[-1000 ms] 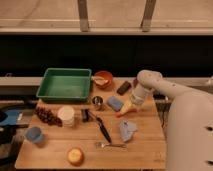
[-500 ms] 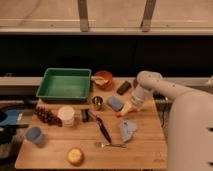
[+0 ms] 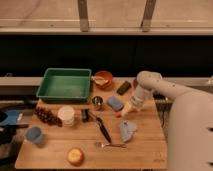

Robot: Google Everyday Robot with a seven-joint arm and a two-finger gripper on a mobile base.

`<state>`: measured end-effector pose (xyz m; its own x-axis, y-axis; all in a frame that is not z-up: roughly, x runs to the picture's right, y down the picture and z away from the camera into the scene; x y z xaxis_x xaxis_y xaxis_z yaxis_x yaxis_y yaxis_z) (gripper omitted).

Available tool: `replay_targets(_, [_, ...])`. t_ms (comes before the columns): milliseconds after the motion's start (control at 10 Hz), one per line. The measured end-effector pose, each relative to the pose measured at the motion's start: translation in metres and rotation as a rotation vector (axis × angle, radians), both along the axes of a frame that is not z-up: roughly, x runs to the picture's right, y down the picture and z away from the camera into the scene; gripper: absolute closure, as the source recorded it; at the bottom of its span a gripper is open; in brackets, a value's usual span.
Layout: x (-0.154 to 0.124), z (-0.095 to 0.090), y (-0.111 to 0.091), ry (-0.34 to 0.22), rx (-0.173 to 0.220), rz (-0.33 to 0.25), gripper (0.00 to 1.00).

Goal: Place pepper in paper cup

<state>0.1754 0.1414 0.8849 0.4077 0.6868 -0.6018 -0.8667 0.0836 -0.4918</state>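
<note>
Though only a small red-orange tip of the pepper [image 3: 119, 115] shows, it lies right at the end of the gripper [image 3: 125, 111]. That puts it on the right half of the worktop, about midway between the far and near edges and just beside the blue sponge [image 3: 115, 103]. The gripper reaches down to it from the right, slanting toward the left edge. Whether it is wide, narrow or closed on the pepper I cannot tell, and the pepper's long axis is hidden as well.

The paper cup [image 3: 66, 115] stands upright left of centre, well apart from the gripper and at much the same depth from the near edge. The carry, as I judge it, runs almost straight toward the left edge. Between the two stand a small metal cup [image 3: 97, 102] and the top of a black-handled utensil [image 3: 102, 128], so the pepper should travel lifted above them. Over the cup the release wants to be centred, or the pepper may catch on the rim and tip out.
</note>
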Motion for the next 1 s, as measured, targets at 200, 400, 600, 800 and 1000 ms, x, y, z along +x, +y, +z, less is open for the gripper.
replay_targets(200, [0.0, 0.0, 0.003, 0.013, 0.003, -0.015, 0.22])
replay_targets(400, [-0.004, 0.002, 0.004, 0.057, 0.025, -0.057, 0.22])
replay_targets(600, [0.0, 0.001, 0.007, 0.061, 0.02, -0.059, 0.22])
replay_targets(800, [-0.011, 0.005, 0.008, 0.134, 0.064, -0.121, 0.22])
replay_targets(1000, [-0.016, 0.008, 0.003, 0.185, 0.108, -0.153, 0.22])
